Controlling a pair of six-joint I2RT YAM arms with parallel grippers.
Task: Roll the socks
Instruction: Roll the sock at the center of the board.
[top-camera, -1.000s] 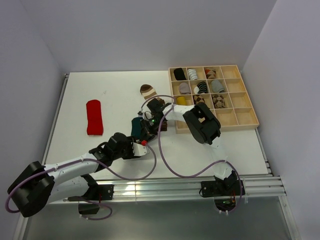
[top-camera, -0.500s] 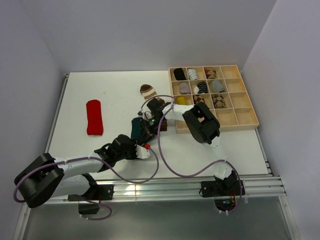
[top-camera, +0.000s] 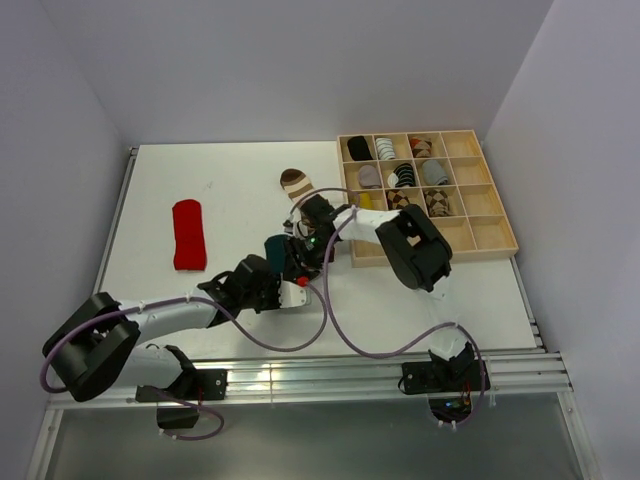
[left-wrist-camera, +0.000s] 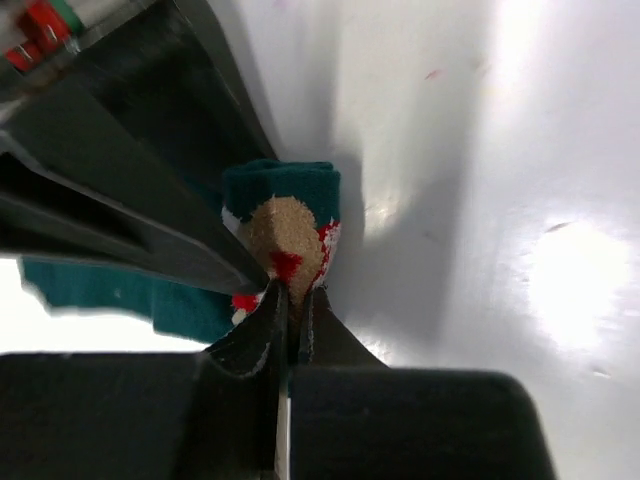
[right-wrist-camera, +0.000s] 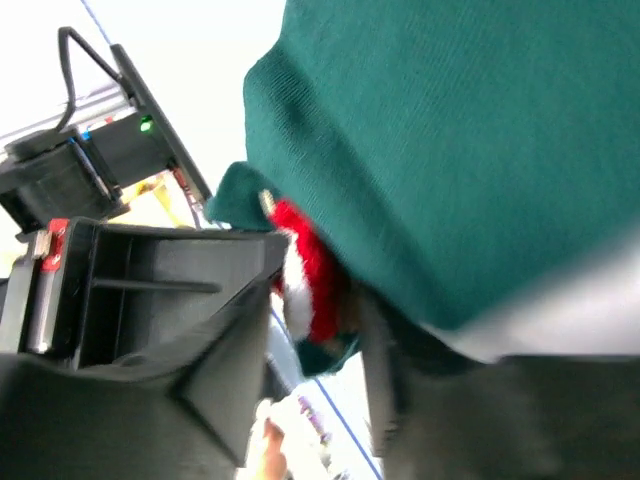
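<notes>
The dark teal sock (top-camera: 273, 250) lies bunched at mid-table between both grippers. My left gripper (top-camera: 290, 273) is shut on its folded edge, pinching the tan, red and white figure (left-wrist-camera: 290, 245) between the fingertips (left-wrist-camera: 292, 300). My right gripper (top-camera: 302, 247) sits over the same sock from the far side, its jaws apart. The teal fabric (right-wrist-camera: 450, 150) and the red-and-white patch (right-wrist-camera: 305, 285) hang loose between its fingers (right-wrist-camera: 225, 330). The brown-and-cream striped sock (top-camera: 294, 182) lies just behind. The red sock (top-camera: 188, 235) lies flat at the left.
A wooden compartment tray (top-camera: 490, 236) at the right holds several rolled sock bundles. Purple cables (top-camera: 330, 330) loop over the near table. The right arm's elbow (top-camera: 410, 245) hangs over the tray's near-left corner.
My left gripper has pushed forward to the teal sock and shut on its edge. My right gripper's jaws have spread apart, releasing their pinch on the sock.
</notes>
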